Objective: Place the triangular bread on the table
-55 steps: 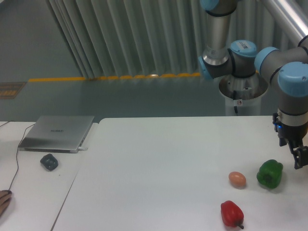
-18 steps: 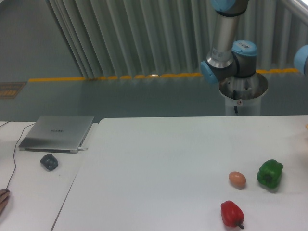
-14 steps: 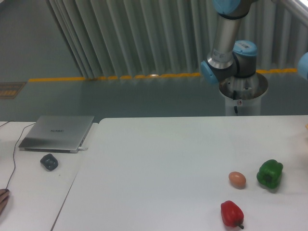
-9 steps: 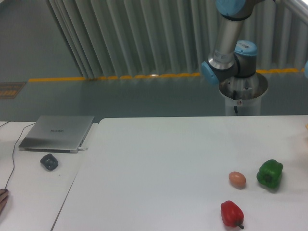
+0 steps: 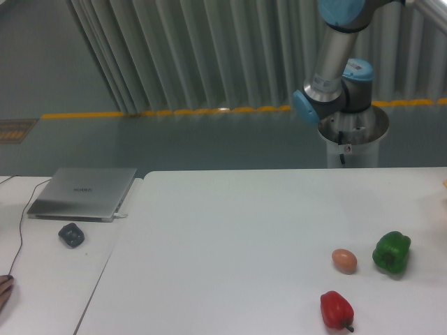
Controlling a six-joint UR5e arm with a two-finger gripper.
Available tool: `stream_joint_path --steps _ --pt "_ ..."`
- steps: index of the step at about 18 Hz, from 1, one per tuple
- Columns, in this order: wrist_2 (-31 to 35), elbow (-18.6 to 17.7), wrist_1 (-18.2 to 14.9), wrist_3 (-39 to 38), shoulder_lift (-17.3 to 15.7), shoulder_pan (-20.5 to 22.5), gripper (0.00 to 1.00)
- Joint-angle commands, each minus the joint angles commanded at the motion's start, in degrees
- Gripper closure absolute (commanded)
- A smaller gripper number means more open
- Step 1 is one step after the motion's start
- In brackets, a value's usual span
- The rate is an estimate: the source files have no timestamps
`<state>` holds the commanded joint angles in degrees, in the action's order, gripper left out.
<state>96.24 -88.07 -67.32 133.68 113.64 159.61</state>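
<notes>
While the table fills most of the lower view, its right edge and its near edge are cut by the frame. Its left and middle parts are bare white surface, and all three foods lie at the right near part. To the left stands a narrower desk, just beside the table, with a closed laptop, a dark small object and a thin cable on it.

Behind the table the arm rises from its base, and its upper link leaves the picture at the top; the gripper is out of the frame, so I cannot tell its state. The green pepper lies near the right edge, the egg just beside it on the left, and the red pepper nearer the camera. At the right border, a tiny pale sliver may be the triangular bread, but it is too small to tell.
</notes>
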Motion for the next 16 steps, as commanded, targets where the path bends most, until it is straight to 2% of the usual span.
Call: stream_joint_path --steps 5,16 --pt "-0.09 0.44 0.00 0.09 0.62 0.44 0.00" --pt "0.18 -1.14 -0.09 -0.44 1.23 1.05 0.00"
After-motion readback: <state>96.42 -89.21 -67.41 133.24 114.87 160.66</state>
